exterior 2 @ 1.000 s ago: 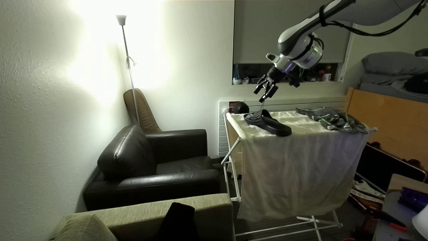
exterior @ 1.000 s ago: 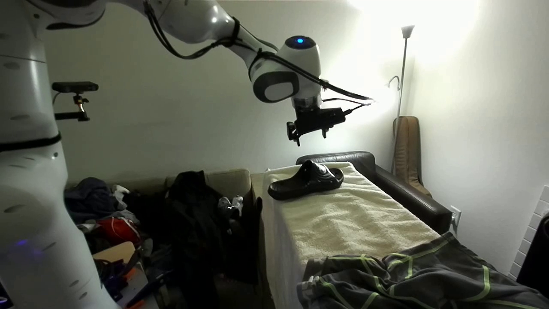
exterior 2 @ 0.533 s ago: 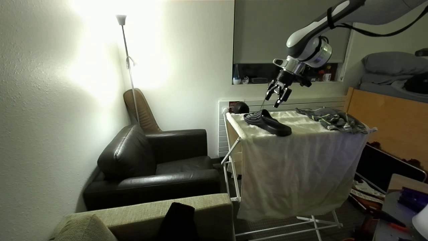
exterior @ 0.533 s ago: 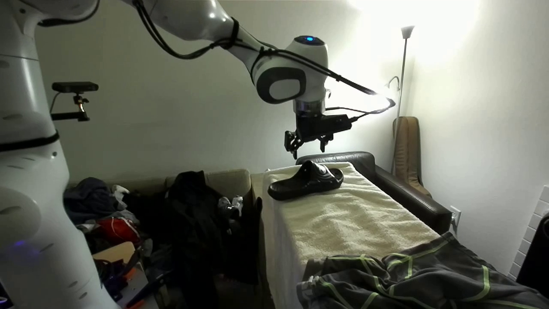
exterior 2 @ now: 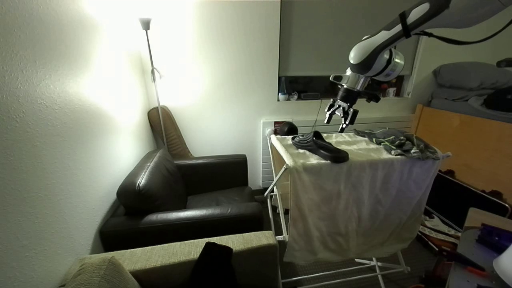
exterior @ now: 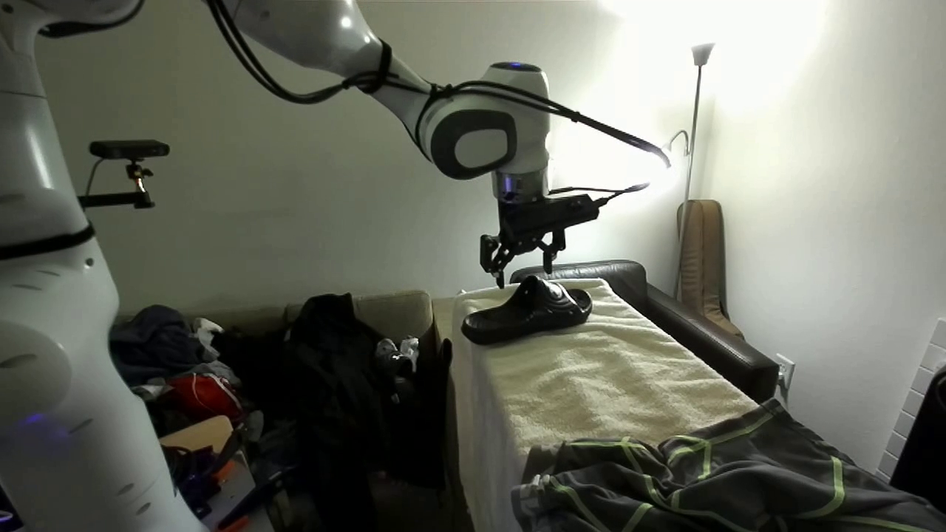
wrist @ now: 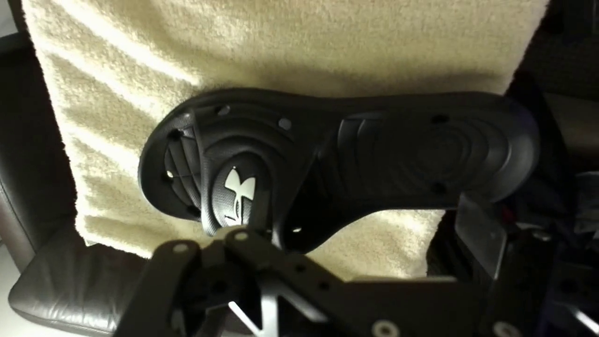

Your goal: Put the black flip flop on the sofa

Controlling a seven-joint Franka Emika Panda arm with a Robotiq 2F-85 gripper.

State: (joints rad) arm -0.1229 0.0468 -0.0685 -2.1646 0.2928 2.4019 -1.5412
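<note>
Step in hand looks like lining up the grasp; pick not yet made. The gripper [exterior: 524, 277] hangs over the black flip flop [exterior: 528, 314], fingers wide apart, nothing between them. In an exterior view the fingertips [exterior 2: 342, 129] stand clear of it. Wrist view: spread runs along the sole's length, one finger across the strap, one by the heel.

Next move likely calls for a small shift or wrist turn, then a drop to pinch the strap hump. Closing lengthwise from here would probably shove it. Heel end reaches past the towel edge in the wrist view, so a shove may tip it off.

Surface: cream towel [exterior: 613, 384] over a white drying rack [exterior 2: 277, 180]; rumpled, probably slides if pushed. Gray garment [exterior: 702, 473] with lime seams lies apart from the flip flop.

Room: leather armchair [exterior 2: 200, 218] beyond the end the strap faces; beige couch [exterior 2: 176, 254] near it, clothes heap [exterior: 318, 369] against its back. Can't tell which counts as the sofa. Floor lamp [exterior 2: 145, 24] lit in the corner, brown case [exterior 2: 170, 132] behind its pole.
</note>
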